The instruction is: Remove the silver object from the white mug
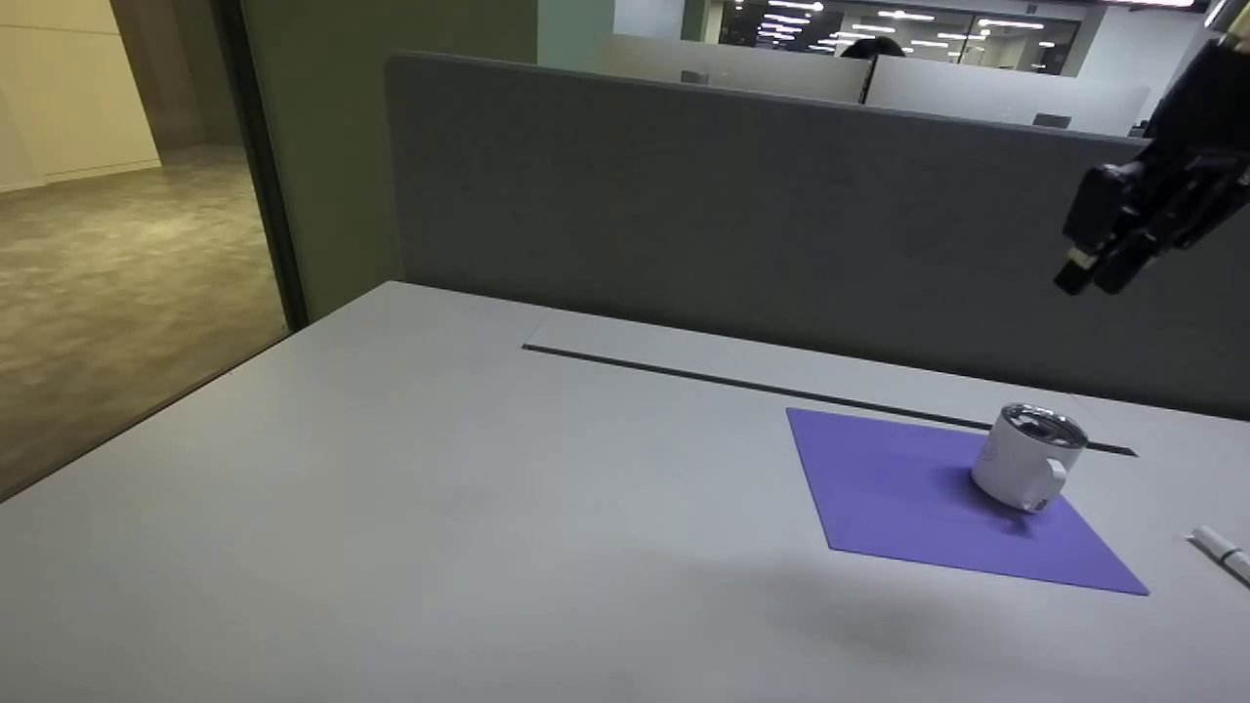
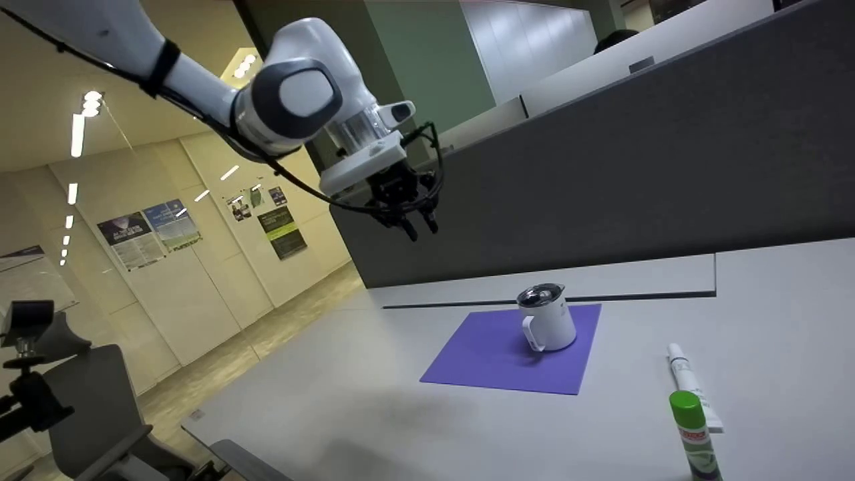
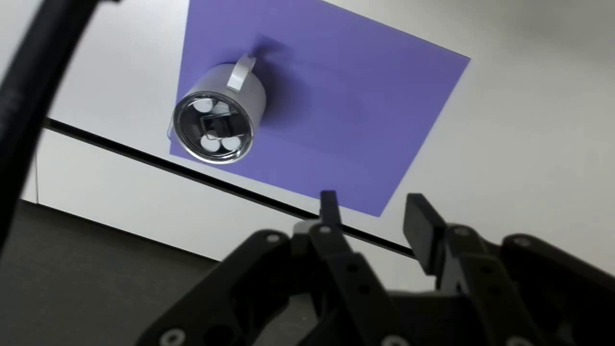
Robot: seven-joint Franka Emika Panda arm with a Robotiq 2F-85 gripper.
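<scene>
The white mug [image 1: 1016,469], short and smooth-walled with a flat-banded handle [image 3: 240,73], stands upright near a corner of the thin purple rectangular mat [image 2: 491,357] on the even white desk [image 1: 488,508]. Its round top [image 3: 214,127] looks glassy, with pale discs and dark shapes showing in it; which part is the silver object cannot be told. The black end effector [image 3: 372,206] hangs above the desk, well apart from the mug, its blocky fingers [image 3: 330,211] parted across a gap. A slim white tube [image 2: 689,379] lies near a green-capped cylinder [image 2: 695,437].
</scene>
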